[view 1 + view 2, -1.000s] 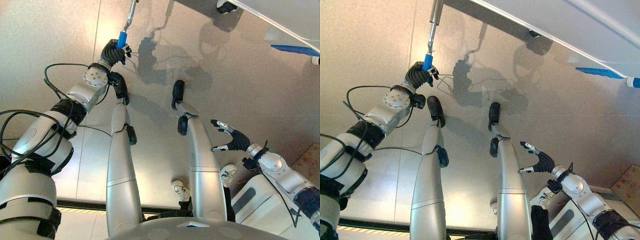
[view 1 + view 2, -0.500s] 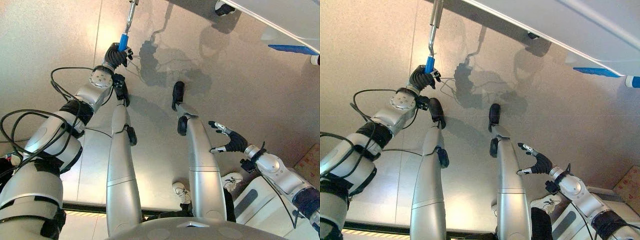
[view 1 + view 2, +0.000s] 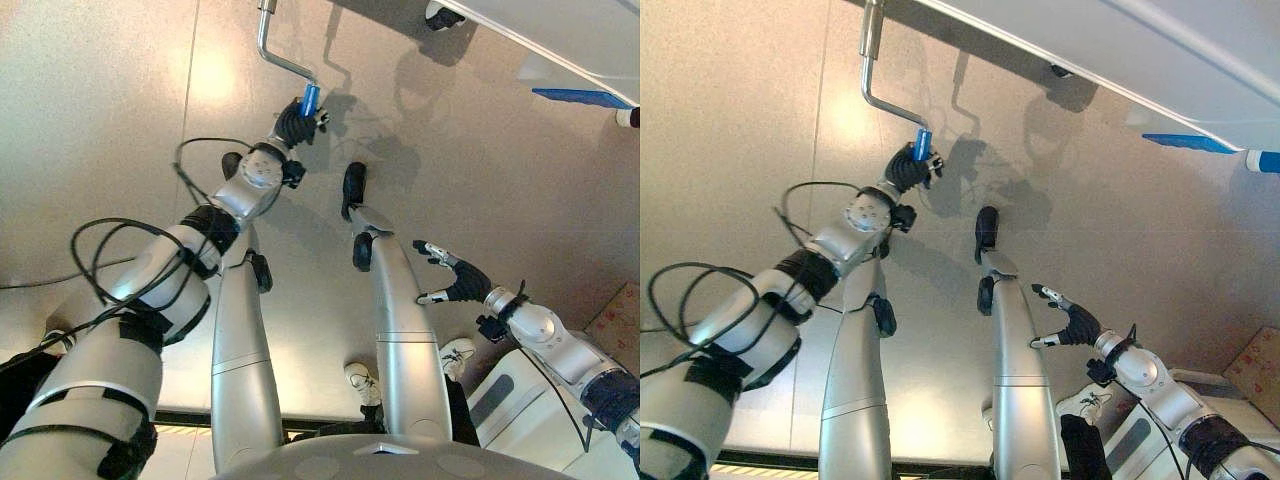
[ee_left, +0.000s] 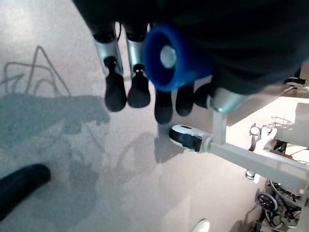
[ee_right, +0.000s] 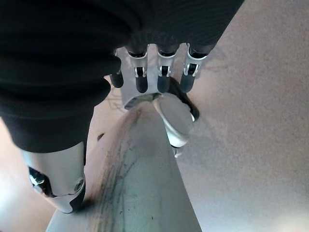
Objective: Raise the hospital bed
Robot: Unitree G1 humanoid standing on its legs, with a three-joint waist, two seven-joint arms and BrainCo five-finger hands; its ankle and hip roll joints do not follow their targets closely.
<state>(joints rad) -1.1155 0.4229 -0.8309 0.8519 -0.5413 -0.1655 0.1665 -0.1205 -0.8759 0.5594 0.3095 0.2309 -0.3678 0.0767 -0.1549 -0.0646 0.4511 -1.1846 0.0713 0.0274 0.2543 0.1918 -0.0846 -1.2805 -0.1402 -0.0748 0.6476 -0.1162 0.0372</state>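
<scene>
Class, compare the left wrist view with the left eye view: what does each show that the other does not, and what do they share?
Only the left wrist view shows the round end face of the blue plastic crank grip and a small black-and-white castor wheel on a white bed frame bar.

Only the left eye view shows the bent silver metal crank rod running up from the grip, the right hand hanging open and the white bed edge.

Both show the left hand shut round the grip above the speckled grey floor.
</scene>
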